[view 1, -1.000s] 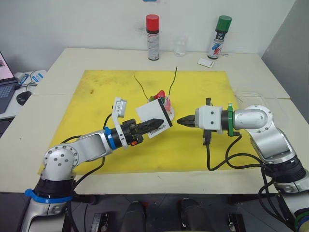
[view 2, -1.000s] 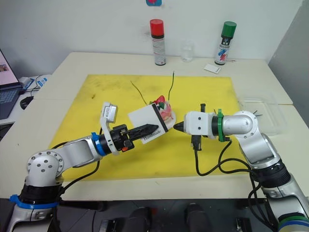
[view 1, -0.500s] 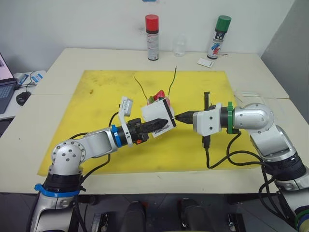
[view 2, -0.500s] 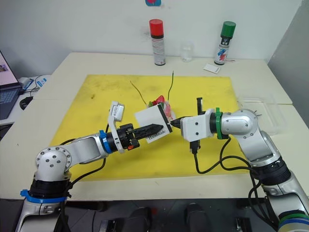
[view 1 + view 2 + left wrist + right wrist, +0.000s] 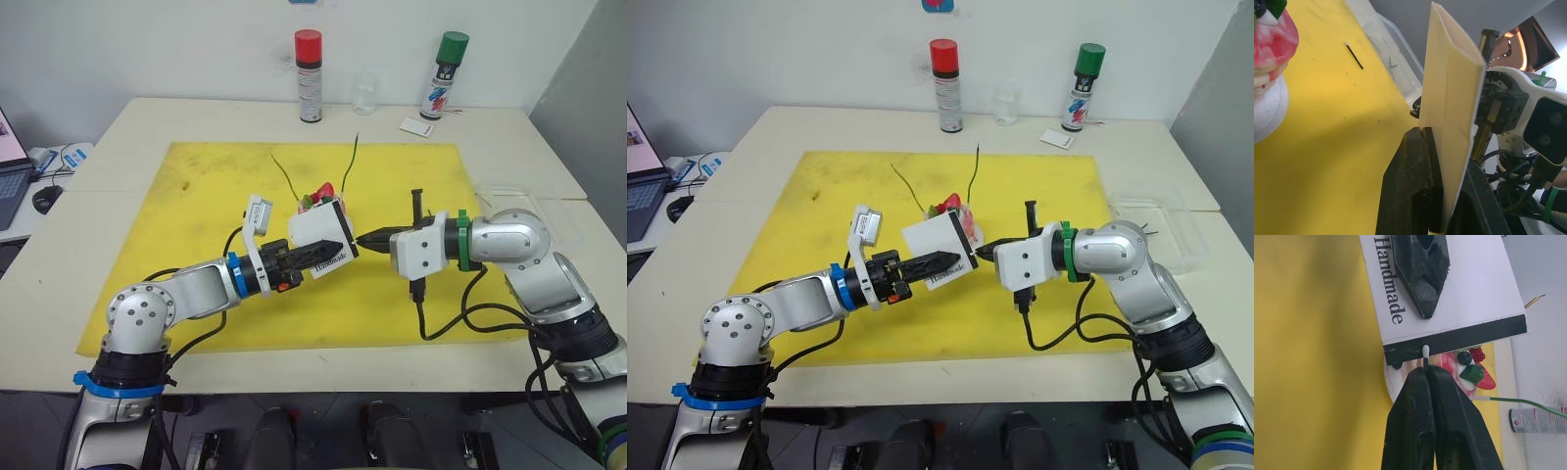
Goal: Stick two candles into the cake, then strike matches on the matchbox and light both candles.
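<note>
Over the middle of the yellow mat (image 5: 196, 196), the left gripper (image 5: 328, 247) holds the matchbox (image 5: 320, 238) clear of the surface, its jaws clamped on the box's flat faces. The box's black strip faces 3 o'clock, toward the right gripper (image 5: 364, 238). The right gripper's jaws are pressed together on a match (image 5: 1425, 354); the match's pale head touches the black strip. The cake (image 5: 323, 199) sits on its white plate just beyond the box, at 12 o'clock from it. Two candles (image 5: 351, 163) stand in the cake, tilted apart. A second match (image 5: 1355, 55) lies on the mat. At the table's 12 o'clock edge stand a red-capped can (image 5: 310, 76) and a green-capped can (image 5: 445, 76).
</note>
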